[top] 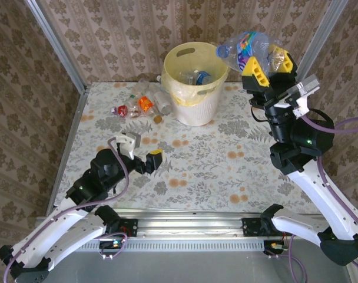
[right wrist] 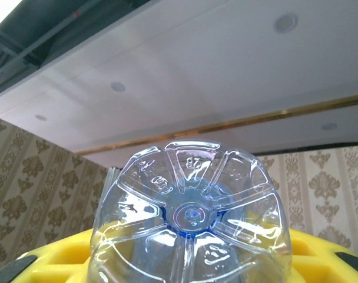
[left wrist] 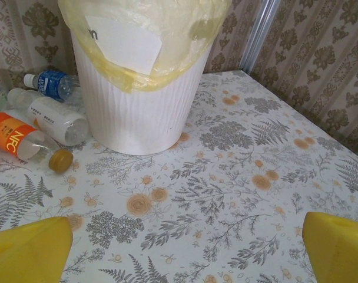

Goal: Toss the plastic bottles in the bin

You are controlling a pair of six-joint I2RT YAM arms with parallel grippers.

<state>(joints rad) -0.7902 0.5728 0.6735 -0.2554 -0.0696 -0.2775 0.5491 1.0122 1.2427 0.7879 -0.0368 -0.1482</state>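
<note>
Clamping clear bottle [top: 242, 47], right fingers [top: 255, 72]; left fingers [left wrist: 32, 250] wide; orange-label bottle [left wrist: 17, 134] reads "NFC".

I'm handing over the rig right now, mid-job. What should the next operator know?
Left gripper: open, low over the table, holding nothing.
Right gripper: shut on a clear bottle, raised at the right rim of the bin.
Done: some bottles lie inside it.
Left: release this one, then clear the loose bottles lying left of the bin.

Pale yellow bin [top: 194, 82], floral tablecloth [top: 226, 159]
</note>
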